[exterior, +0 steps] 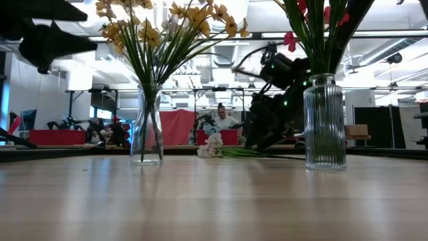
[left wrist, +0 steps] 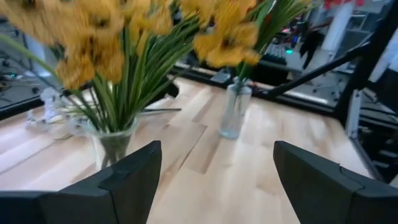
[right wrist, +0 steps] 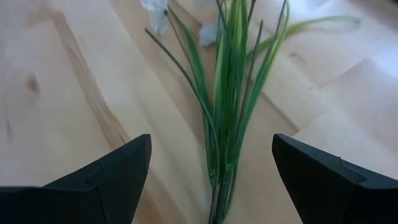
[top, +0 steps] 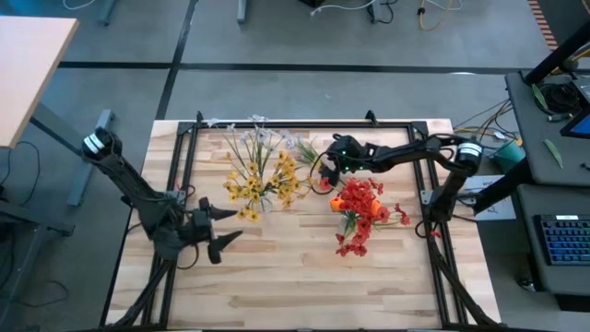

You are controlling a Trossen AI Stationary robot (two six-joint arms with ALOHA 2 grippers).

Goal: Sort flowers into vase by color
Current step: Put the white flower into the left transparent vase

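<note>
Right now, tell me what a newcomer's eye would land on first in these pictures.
Two glass vases stand mid-table: the yellow flowers fill the left one, the red flowers the right one. Behind them a white spray lies flat on the wood, and the right gripper hangs open just above its green stalks. The left gripper, also open, waits near the yellow bunch.

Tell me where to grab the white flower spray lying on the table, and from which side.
Grip the bundled green stalks, not the white blossoms. The spray lies flat on the table, so come straight down with the open right gripper, one finger on either side of the stalks.
</note>
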